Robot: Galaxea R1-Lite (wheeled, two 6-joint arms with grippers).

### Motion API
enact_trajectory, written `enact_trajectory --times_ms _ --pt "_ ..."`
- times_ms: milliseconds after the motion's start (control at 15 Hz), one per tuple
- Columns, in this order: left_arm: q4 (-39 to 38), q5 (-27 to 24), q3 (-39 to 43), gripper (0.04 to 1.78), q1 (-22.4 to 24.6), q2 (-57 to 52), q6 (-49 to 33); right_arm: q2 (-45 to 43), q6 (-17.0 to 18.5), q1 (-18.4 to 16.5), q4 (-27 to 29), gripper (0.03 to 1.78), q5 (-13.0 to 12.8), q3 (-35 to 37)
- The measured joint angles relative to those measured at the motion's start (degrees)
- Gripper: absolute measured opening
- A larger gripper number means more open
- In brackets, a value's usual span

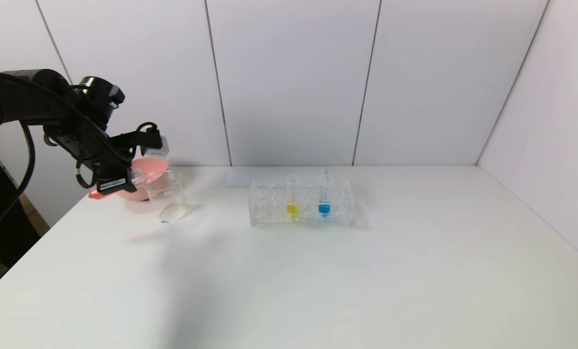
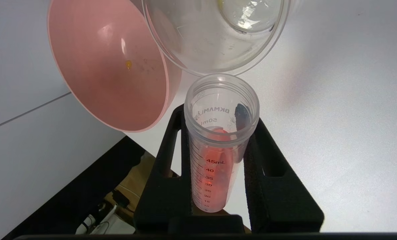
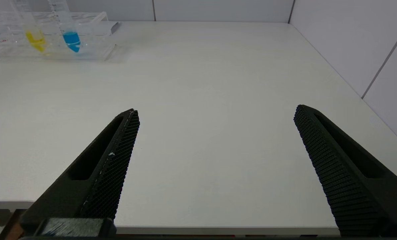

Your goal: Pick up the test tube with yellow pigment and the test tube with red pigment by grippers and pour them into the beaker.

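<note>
Left gripper (image 2: 218, 166) clamped on the red tube (image 2: 215, 160), mouth tipped at the beaker (image 1: 165, 196); pour step. Next: more tilt. Yellow tube (image 1: 292, 198) racked; right gripper (image 3: 215, 160) spread, idle

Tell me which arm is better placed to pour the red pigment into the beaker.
Left. The left gripper holds the red test tube, tilted with its mouth near the beaker. The right gripper is open, far away.

Pink bowl (image 2: 112, 73), orange-red tube (image 2: 215, 166), yellow tube (image 1: 292, 206), blue tube (image 1: 324, 206), black fingers (image 3: 112, 173).
</note>
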Motion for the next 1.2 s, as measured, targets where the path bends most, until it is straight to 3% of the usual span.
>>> enact_trajectory --times_ms 867,1200 --pt "0.0 3.4 -1.0 0.45 -1.8 0.7 0.0 0.0 0.0 0.0 0.0 1.7 0.0 0.0" --pt "-0.2 7.2 -1.1 0.45 -2.4 0.9 0.2 0.0 0.0 0.0 0.0 1.7 0.0 0.0"
